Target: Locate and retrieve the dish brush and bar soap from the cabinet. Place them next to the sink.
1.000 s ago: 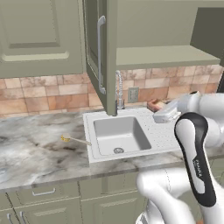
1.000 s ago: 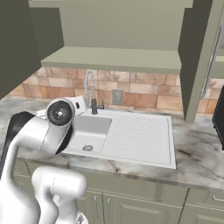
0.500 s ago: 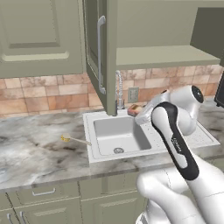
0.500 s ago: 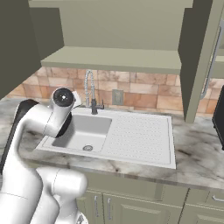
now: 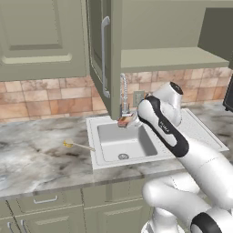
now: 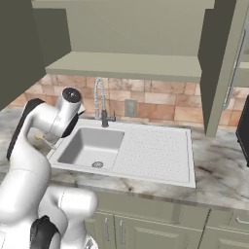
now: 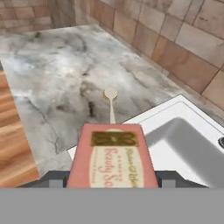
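Gripper (image 7: 113,178) is clamped w/ jaws fairly wide on the bar soap (image 7: 112,156), held up over the back left part of the sink (image 5: 97,157), near the faucet (image 5: 124,93). Dish brush (image 5: 78,145) lies flat on the marble counter (image 5: 36,154) just left of the sink, head pointing away from it. Cabinet (image 5: 102,54) door w/ bar handle stands open above.

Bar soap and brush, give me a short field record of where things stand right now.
bar soap: pink block held in the tool, over the sink's back left part
dish brush: lying on the counter, left of the sink
cabinet: door open
task: soap not yet set down
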